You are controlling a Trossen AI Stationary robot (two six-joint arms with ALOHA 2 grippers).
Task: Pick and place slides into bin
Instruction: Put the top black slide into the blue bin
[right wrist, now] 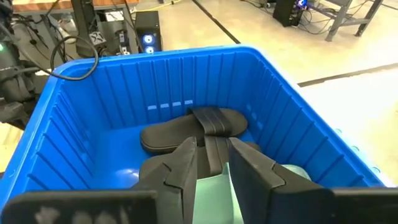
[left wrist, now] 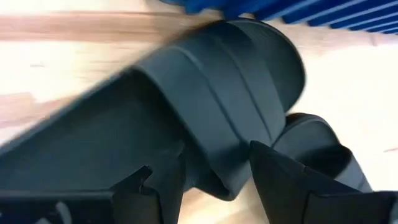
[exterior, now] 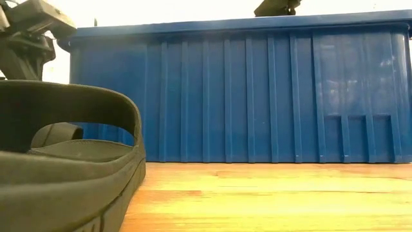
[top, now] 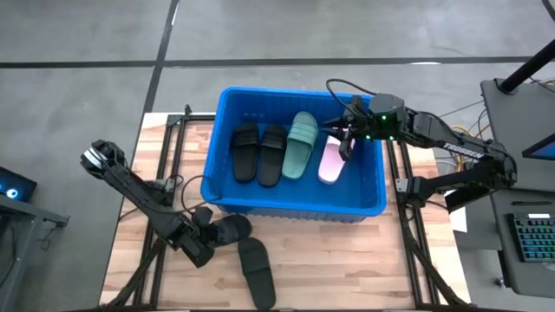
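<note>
The blue bin [top: 295, 208] holds two black slides [top: 258, 154], a green one [top: 301, 143] and a pale pink one [top: 330, 160], all flat on its floor. Two more black slides lie on the wooden table in front of it: one [top: 229, 230] by the bin's near wall, one [top: 257, 270] nearer the front edge. My left gripper [top: 206, 245] is down at the first of these, open, its fingers on either side of the strap [left wrist: 217, 106]. I cannot tell whether they touch it. My right gripper [right wrist: 214, 155] hovers nearly closed over the bin [right wrist: 93, 99], holding nothing.
The bin's near wall [exterior: 257, 96] rises just behind the two loose slides. A black slide [exterior: 64, 167] fills the low view's left foreground. Bare wooden table [top: 347, 260] lies to the right of them. Desks and cables stand beyond the table's right edge.
</note>
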